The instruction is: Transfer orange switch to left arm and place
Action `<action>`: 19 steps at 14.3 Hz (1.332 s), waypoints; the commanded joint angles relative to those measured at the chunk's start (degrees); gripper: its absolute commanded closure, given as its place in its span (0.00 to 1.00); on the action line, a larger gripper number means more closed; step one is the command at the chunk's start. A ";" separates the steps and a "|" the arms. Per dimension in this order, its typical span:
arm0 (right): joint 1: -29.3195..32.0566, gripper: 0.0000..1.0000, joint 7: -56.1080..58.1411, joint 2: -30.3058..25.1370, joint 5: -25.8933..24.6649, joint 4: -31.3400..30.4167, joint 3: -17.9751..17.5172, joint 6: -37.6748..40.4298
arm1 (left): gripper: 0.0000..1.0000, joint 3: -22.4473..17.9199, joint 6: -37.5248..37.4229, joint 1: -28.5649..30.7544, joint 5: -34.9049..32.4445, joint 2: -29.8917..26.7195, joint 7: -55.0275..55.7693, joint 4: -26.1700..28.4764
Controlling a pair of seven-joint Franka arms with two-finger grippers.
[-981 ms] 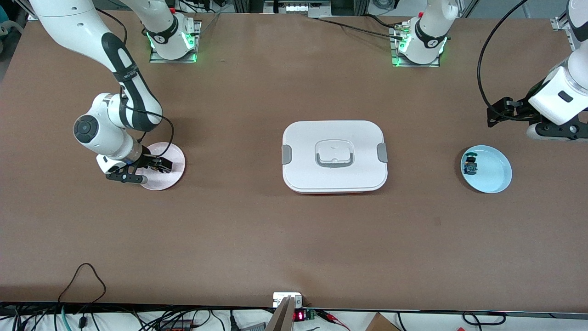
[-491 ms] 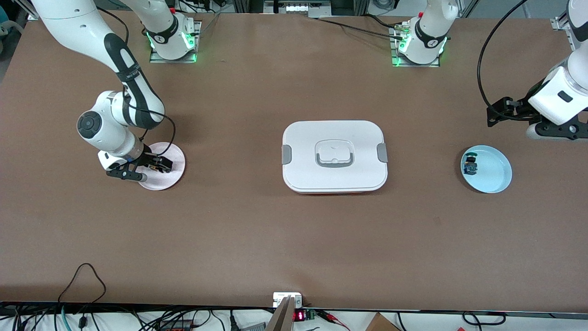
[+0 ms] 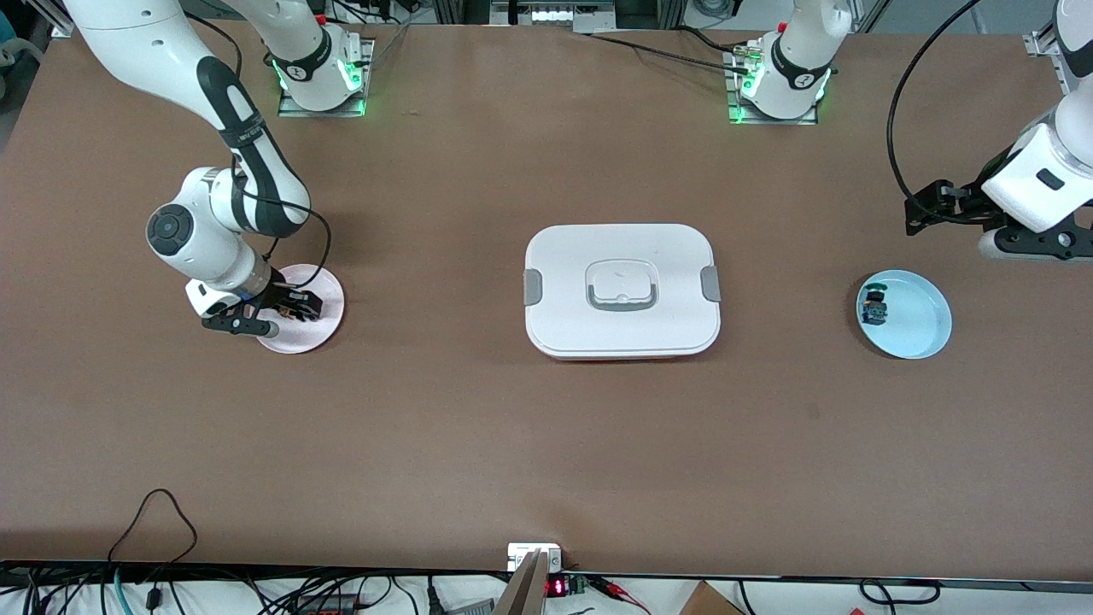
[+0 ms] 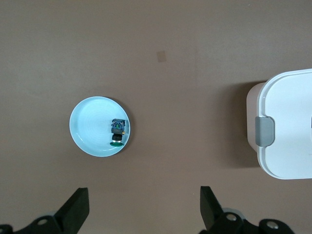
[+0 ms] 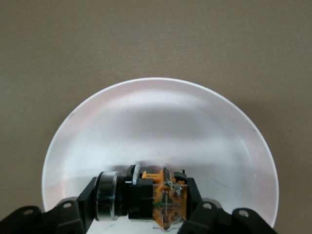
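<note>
At the left of the front view the right arm bends down from its base at the upper left, and the right claw sits low over a pink plate on the brown worktop. In the right wrist view its fingers are pressed in on either side of the orange switch, pinching it; the switch lies on its side on the plate, its black collar toward one finger and its orange body toward the other.

In the middle of the front view stands the white box, lid on, with grey latches at both ends and a grey recessed handle, well apart from both plates.

Toward the right of the frame lies a pale blue plate with a green-capped switch resting on it near the rim closest to the box.

At the far right edge the left arm waits, and the left claw hangs above the worktop near the blue plate. In the left wrist view its fingers stand spread wide apart, holding nothing, with the blue plate and an end of the box below.
</note>
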State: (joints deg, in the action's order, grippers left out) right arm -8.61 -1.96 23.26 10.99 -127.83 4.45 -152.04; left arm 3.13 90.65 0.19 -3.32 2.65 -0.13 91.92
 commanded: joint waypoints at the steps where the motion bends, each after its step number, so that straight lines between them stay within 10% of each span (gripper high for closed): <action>1: -0.45 0.86 0.73 -3.22 0.09 0.91 0.03 5.42 | 0.00 0.21 -1.35 0.42 0.07 0.69 -0.05 -1.66; 11: -1.50 0.88 12.94 -8.66 -0.09 5.74 -0.05 17.80 | 0.00 0.04 -1.70 0.42 2.26 0.69 -0.14 -1.74; 19: -2.03 0.93 15.84 -12.45 1.84 21.81 -1.72 40.14 | 0.00 -0.40 -6.18 2.52 16.30 0.78 0.39 -1.66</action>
State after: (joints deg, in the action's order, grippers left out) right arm -10.26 12.39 11.38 11.13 -110.48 3.78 -115.83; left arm 2.76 86.68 1.09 7.86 2.67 -0.12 91.90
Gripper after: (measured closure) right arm 0.278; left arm 0.000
